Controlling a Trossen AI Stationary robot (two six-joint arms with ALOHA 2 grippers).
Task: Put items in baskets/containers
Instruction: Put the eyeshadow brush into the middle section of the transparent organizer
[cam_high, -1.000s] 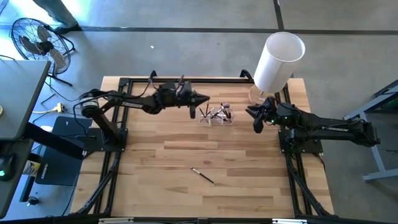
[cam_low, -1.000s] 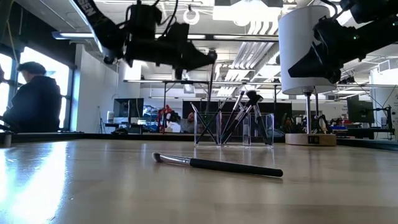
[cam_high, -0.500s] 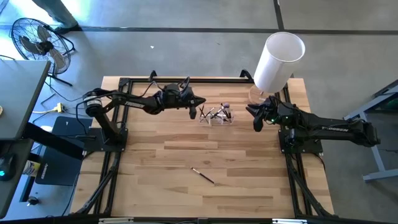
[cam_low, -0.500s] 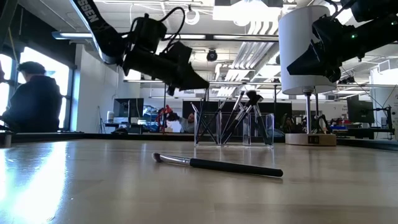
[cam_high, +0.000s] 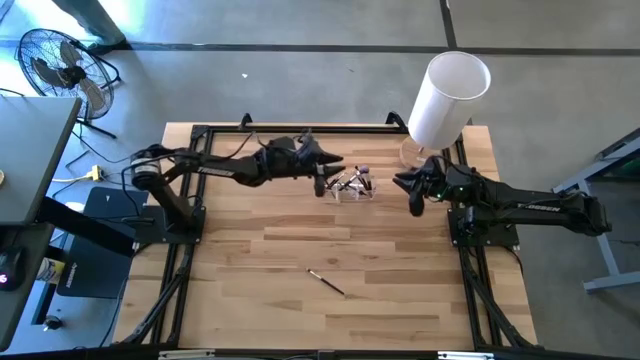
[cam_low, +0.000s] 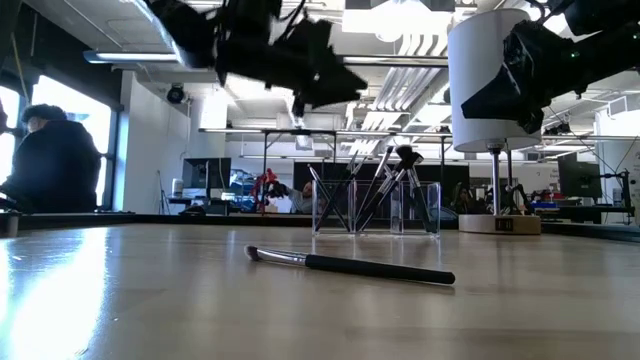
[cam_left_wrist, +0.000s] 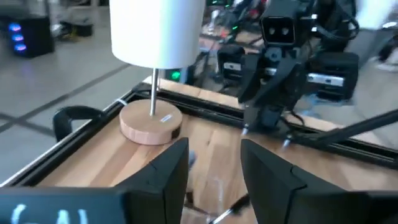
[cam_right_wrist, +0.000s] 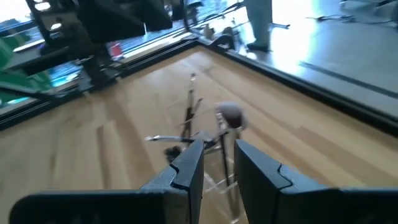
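The clear container (cam_high: 350, 187) (cam_low: 375, 210) stands at the table's far middle. Several thin brushes lean slantwise in it, tips up (cam_right_wrist: 229, 116). One dark brush (cam_high: 326, 282) (cam_low: 350, 265) lies flat on the table nearer the front. My left gripper (cam_high: 322, 180) (cam_left_wrist: 214, 155) hovers open just left of and above the container, with nothing between its fingers. My right gripper (cam_high: 412, 195) (cam_right_wrist: 219, 155) waits to the container's right, raised, fingers a little apart and empty.
A tall white cylinder (cam_high: 447, 95) on a round wooden base (cam_left_wrist: 151, 122) stands at the far right corner, behind my right gripper. Bare wood lies between the container and the loose brush. A person (cam_low: 55, 165) sits in the room beyond the table.
My left gripper tipped down toward the container, then rose again and swung level, a little toward the table's right. The thin brush that hung below its fingers a second ago no longer hangs there. The brush on the table has not moved.
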